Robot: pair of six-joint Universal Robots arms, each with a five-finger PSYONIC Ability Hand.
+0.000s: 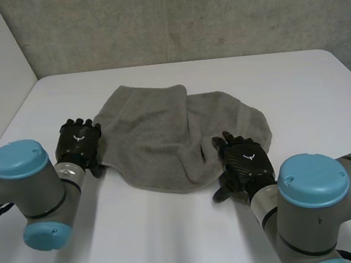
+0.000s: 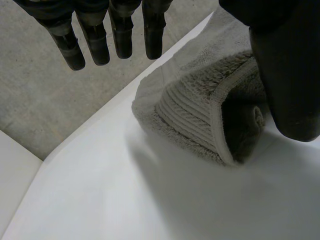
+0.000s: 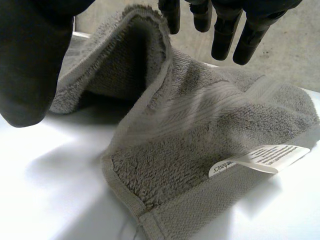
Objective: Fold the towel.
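My left hand [image 1: 77,142] rests unclenched at the left edge of the rumpled grey terry towel [image 1: 157,130] in the middle of the white table [image 1: 295,82], my right hand [image 1: 245,162] equally slack at its near-right edge, so a careless pinch could catch doubled layers and bunch the fold.

Count: 1 grey towel [image 1: 163,132] w/ 1 white label [image 3: 260,157], 1 white table [image 1: 173,231], 2 arms, i.e. left arm [image 1: 25,183] + right arm [image 1: 312,199], and 2 black hands, left hand [image 1: 77,141] + right hand [image 1: 244,162].
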